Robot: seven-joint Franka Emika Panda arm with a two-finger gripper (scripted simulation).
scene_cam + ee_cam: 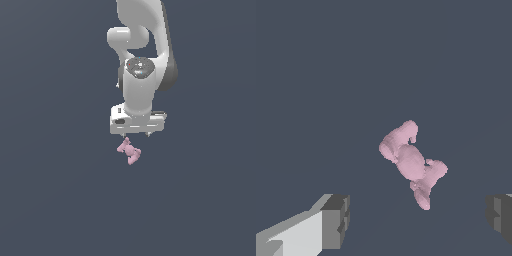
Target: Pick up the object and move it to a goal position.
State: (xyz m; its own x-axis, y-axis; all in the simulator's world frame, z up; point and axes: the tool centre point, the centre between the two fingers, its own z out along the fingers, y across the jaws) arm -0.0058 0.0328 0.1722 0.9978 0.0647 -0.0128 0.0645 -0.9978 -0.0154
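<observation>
The white gripper [136,134] hangs with its jaws spread wide and nothing held between them; in the wrist view the two dark-padded fingertips [336,220] stand far apart, with bare floor between. The pale-pink object [412,162] lies ahead of the jaws, clear of both pads and nearer the middle of the gap than either finger; in the exterior view it [129,151] sits just beyond the fingers, seemingly untouched, though that angle leaves contact hard to judge.
</observation>
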